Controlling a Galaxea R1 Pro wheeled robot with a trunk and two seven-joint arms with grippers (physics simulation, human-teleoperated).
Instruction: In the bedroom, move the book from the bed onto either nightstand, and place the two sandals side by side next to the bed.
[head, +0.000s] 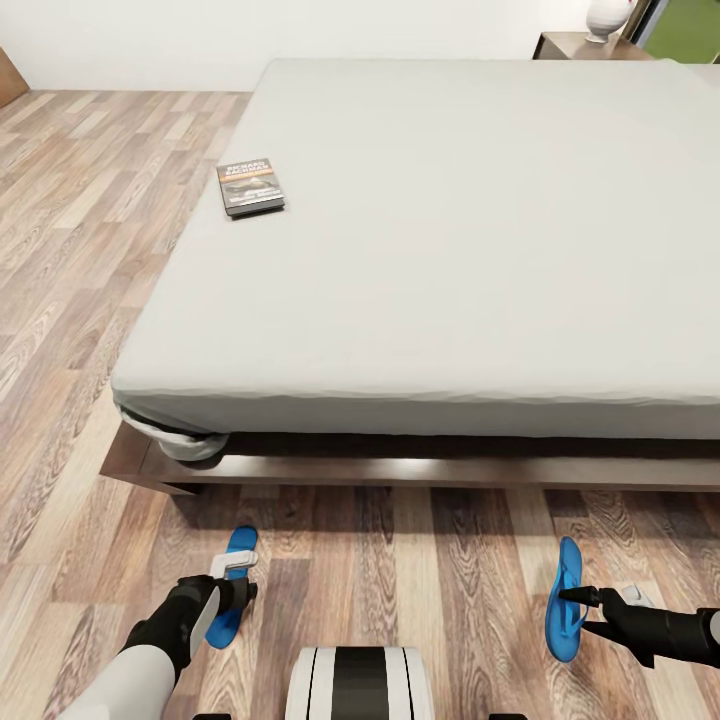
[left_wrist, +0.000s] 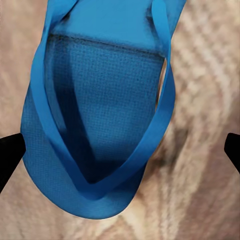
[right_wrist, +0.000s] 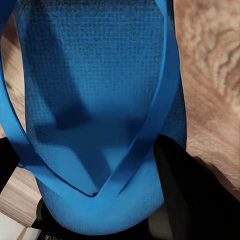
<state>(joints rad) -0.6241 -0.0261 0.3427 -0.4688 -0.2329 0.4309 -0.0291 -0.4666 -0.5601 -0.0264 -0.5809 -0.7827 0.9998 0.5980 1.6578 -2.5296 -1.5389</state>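
Sandals, both bright blue, at the foot of the bed (head: 450, 250), well apart from each other. Left sandal (head: 232, 585) lies flat on the wood-plank floor, partly under the left gripper (head: 240, 590); the left wrist view has that sandal (left_wrist: 100, 125) between two dark fingers (left_wrist: 10, 155) set wide at either side, spread and not touching it. Right sandal (head: 566, 600) is held in the right gripper (head: 585, 610), above the floor. In the right wrist view the sandal (right_wrist: 95, 100) sits right up against a dark finger (right_wrist: 185, 190); fingers look pinched on its sole, though the second finger is mostly hidden behind it.

Book (head: 251, 187) lies flat on the off-white mattress near the bed's left edge, cover up. Nightstand (head: 575, 45) at the far right corner of the bed, a white vase (head: 608, 18) on top.
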